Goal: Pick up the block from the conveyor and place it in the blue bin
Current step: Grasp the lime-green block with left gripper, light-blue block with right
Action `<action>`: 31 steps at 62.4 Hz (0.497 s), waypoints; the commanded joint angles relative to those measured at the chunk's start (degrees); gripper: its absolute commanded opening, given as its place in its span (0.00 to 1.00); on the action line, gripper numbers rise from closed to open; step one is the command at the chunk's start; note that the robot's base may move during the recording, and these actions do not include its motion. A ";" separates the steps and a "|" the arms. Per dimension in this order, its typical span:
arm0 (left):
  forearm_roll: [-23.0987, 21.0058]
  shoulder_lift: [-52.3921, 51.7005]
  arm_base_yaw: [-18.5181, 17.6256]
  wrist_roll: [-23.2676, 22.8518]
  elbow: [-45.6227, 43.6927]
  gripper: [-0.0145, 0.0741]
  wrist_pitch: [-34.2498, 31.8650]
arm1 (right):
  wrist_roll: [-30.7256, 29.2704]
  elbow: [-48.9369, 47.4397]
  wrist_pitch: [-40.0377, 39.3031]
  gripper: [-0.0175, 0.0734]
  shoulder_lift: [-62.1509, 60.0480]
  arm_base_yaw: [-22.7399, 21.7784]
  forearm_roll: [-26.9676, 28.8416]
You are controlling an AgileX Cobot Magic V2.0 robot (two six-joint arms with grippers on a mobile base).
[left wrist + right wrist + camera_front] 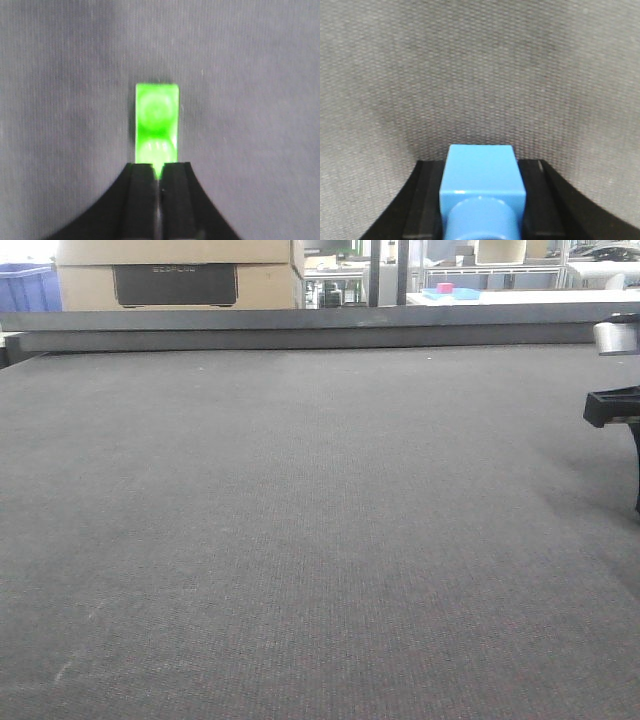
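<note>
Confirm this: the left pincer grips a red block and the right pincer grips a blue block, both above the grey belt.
Not quite. The left pincer is shut on nothing, and the block beyond its tips is green, not red, as the left wrist view shows. The rest holds: the right pincer grips a blue block, and both pincers are above the grey conveyor.

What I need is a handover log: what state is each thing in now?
Left fingers, shut.
Green block, beyond their tips; lying on the belt, not held.
Right fingers, shut on the blue block.
Blue block, gripped, stud facing the camera.
Belt, moving or stopped, cannot tell.
</note>
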 commanded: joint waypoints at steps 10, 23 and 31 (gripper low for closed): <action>-1.07 3.67 0.14 0.42 0.25 0.62 -2.41 | 0.08 -0.52 -0.27 0.01 -0.55 -0.12 -0.26; -1.07 9.26 0.14 0.42 1.12 0.64 -4.62 | 0.08 -0.52 -0.42 0.01 -0.55 -0.12 -0.26; -1.07 12.53 0.14 0.42 1.12 0.64 -4.90 | 0.08 -0.52 -0.45 0.01 -0.55 -0.12 0.24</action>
